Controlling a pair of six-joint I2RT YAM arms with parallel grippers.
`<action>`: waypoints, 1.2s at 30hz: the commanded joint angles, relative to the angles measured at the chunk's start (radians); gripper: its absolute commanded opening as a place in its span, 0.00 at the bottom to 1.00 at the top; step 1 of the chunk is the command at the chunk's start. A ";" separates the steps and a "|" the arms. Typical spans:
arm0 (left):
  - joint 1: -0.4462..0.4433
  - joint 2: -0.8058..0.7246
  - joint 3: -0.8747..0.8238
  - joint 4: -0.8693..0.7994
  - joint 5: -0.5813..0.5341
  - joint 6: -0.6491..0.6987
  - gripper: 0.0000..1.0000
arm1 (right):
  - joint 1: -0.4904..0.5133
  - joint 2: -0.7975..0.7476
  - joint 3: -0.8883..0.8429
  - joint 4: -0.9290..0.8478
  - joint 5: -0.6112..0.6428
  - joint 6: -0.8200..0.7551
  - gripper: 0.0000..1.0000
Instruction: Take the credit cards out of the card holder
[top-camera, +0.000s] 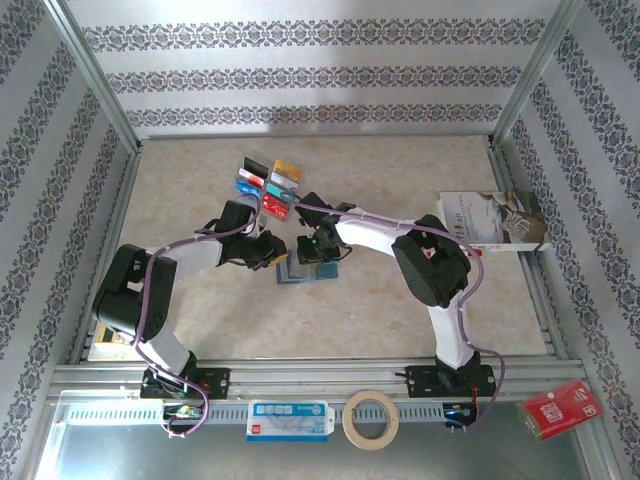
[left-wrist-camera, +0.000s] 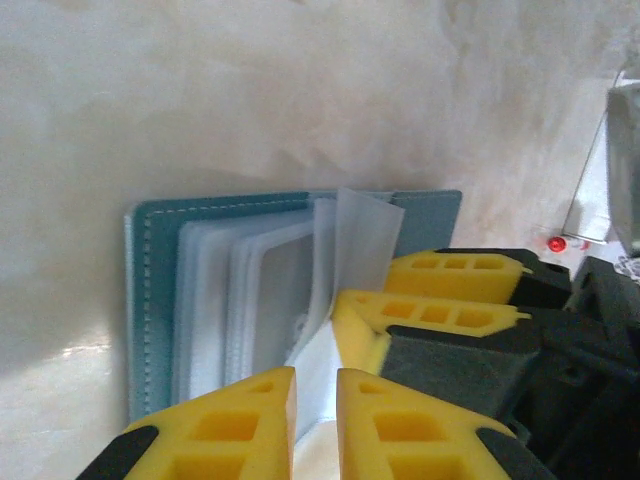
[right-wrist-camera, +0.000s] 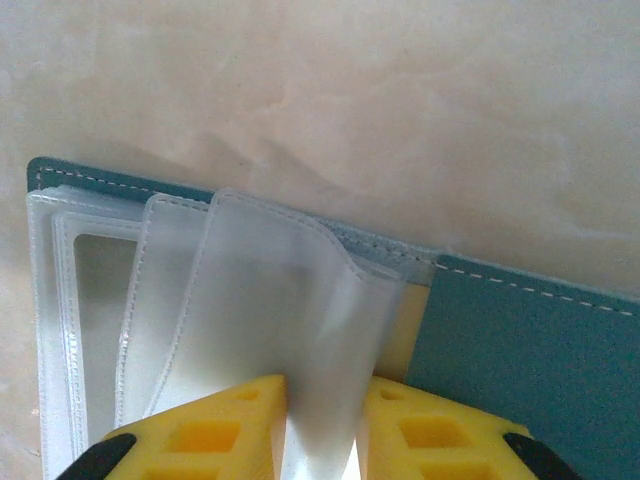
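Reaching, right claw (right-wrist-camera: 322, 392) (arm (top-camera: 378, 231) bent), pinching card holder (right-wrist-camera: 522, 352)

Card holder (right-wrist-camera: 530, 340): cover seen as teal leather-like material, matt, fine grain, white thread stitched along edge. Clear sleeves (right-wrist-camera: 270, 300) inside card holder: soft translucent plastic, frosted, faint sheen, stitched borders. Table (right-wrist-camera: 330, 90) under card holder: smooth beige stone-look surface, low gloss. Right gripper (right-wrist-camera: 322, 410) at card holder: fingers (right-wrist-camera: 240, 400) moulded in yellow matt plastic, hollow cells. Left gripper (left-wrist-camera: 316, 400): same yellow matt finish noted. Credit cards (top-camera: 270, 188) beyond card holder: coloured plastic, slight shine. Tape roll (top-camera: 370, 418) nearer than card holder: beige paper, matt.
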 joint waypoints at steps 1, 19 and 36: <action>-0.010 0.022 0.018 0.040 0.038 -0.011 0.19 | -0.005 0.035 -0.048 -0.008 0.033 0.021 0.27; -0.016 0.149 0.101 0.001 0.034 0.055 0.20 | 0.008 0.027 -0.053 0.035 0.029 0.040 0.27; -0.037 0.183 0.141 -0.047 0.103 0.140 0.19 | -0.031 -0.053 -0.126 0.178 -0.053 0.096 0.27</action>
